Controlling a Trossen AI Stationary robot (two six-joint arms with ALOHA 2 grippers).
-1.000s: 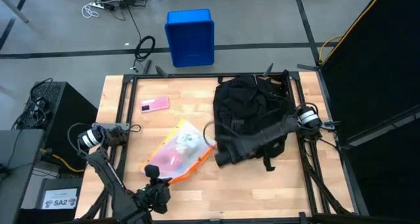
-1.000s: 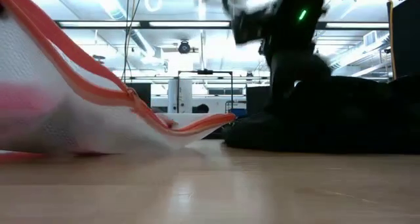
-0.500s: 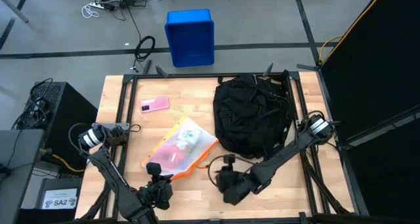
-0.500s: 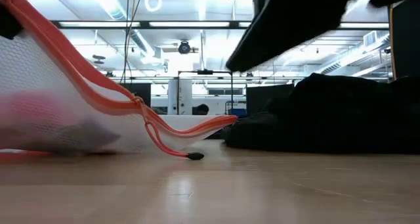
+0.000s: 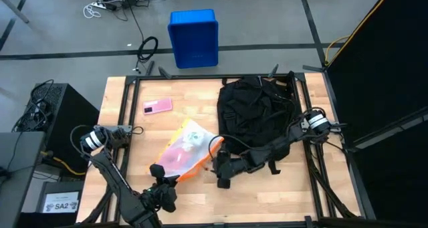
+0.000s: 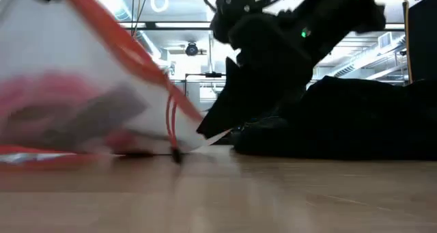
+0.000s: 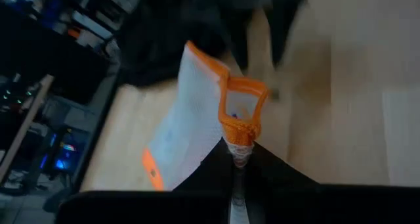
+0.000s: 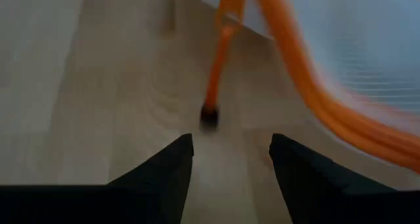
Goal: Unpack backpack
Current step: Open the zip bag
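The left pincer [image 5: 160, 181] clamps the mesh pouch's [image 5: 182, 150] orange loop, steadying it; the right pincer [image 5: 221, 171], fingers apart, lines up on its zipper pull [image 8: 209, 115]. The backpack [image 5: 257, 118] lies behind on the bench [image 5: 267, 194].

The mesh pouch [image 6: 82, 103] beside the backpack [image 6: 355, 120] is motion-blurred in the low view and cut off at the picture's left edge; its pink contents cannot be identified. The right gripper [image 6: 229, 127] hides the backpack's near corner.
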